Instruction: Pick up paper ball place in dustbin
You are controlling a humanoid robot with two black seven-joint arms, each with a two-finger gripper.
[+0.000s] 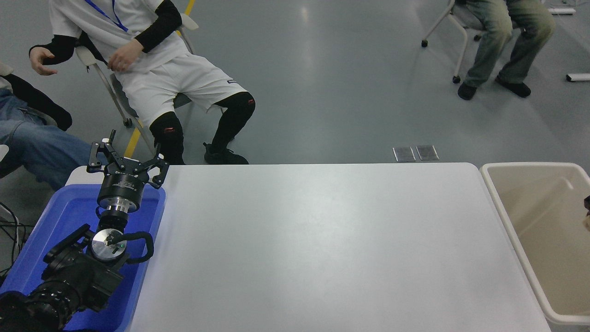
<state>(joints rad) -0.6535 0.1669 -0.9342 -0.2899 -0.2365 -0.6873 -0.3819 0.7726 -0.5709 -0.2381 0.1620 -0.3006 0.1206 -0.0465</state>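
Observation:
The dustbin [507, 221], a beige tub with a thick white rim, stands off the table's right end, and nothing lies in the part of it that shows. At the picture's right edge, over the dustbin, a small dark tip of my right gripper [587, 202] pokes in. Just below it is a tan scrap [587, 224]; too little shows to tell whether it is the paper ball. My left gripper [126, 162] is open and holds nothing, parked at the lower left above the blue tray.
A blue tray [64, 216] sits at the table's left end under the left arm. The white table [313, 244] spans the middle. A person in white [152, 69] sits at the far left beside another in jeans [32, 143]. A third sits at the top right [502, 37].

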